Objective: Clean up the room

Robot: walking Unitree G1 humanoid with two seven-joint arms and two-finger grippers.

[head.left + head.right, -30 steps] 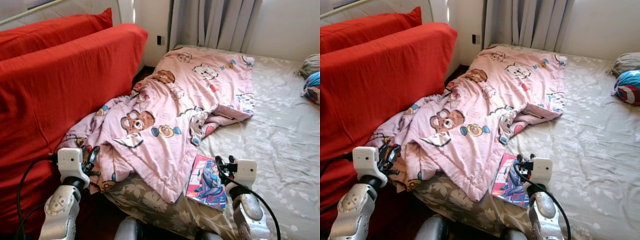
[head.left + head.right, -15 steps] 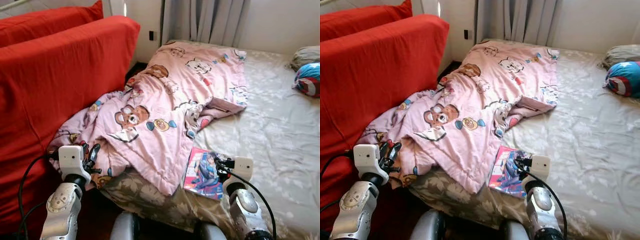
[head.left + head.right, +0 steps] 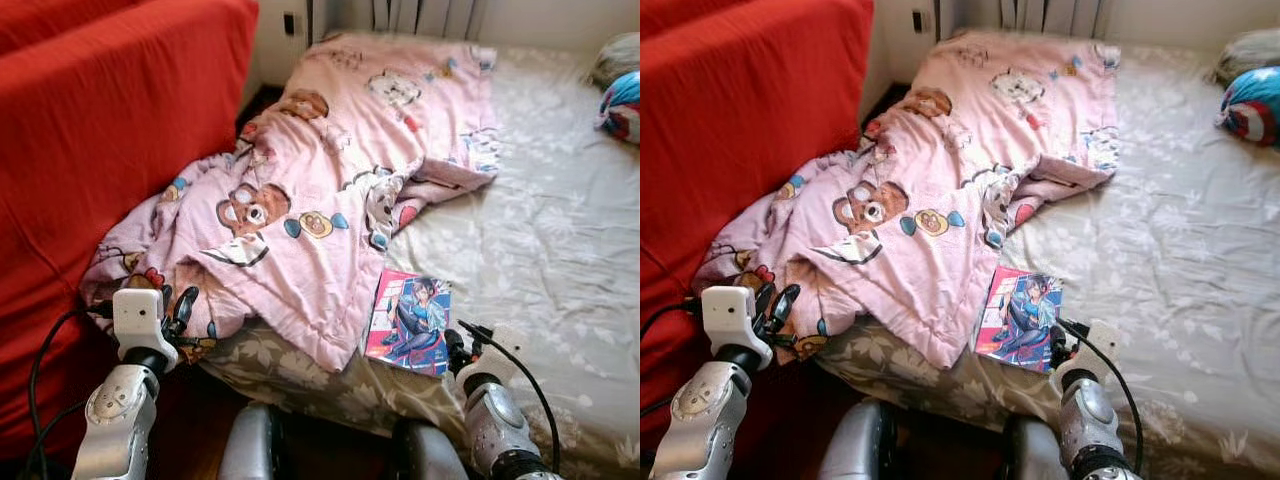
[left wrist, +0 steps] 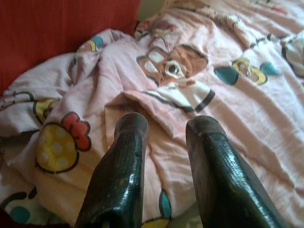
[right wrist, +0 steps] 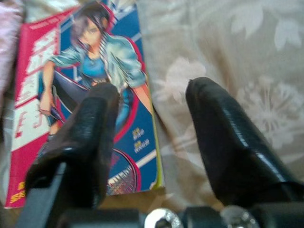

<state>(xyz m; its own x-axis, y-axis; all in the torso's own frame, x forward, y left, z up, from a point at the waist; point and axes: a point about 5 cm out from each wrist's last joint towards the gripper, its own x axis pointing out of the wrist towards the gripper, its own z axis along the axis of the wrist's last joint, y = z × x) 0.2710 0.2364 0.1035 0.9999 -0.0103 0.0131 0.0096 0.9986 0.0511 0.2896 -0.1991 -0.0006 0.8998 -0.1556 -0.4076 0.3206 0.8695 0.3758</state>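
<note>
A pink cartoon-print blanket (image 3: 320, 200) lies rumpled across the left side of the bed, its corner hanging over the near edge. A comic book (image 3: 408, 322) with a red and blue cover lies flat on the grey floral sheet (image 3: 540, 240), just right of the blanket's tip. My right gripper (image 5: 152, 90) is open at the near bed edge, its fingers straddling the comic book's (image 5: 95, 66) right edge from just short of it. My left gripper (image 4: 167, 118) is open and holds nothing, hovering by the blanket's (image 4: 228, 118) hanging corner.
A red sofa (image 3: 90, 150) stands close along the left, with a narrow dark gap to the bed. A blue and red cushion (image 3: 622, 105) and a grey pillow lie at the far right. The sheet's right half is bare.
The view has tipped down and shifted toward the bed. My right gripper has come down by the comic book's right edge. The left gripper stays by the blanket corner.
</note>
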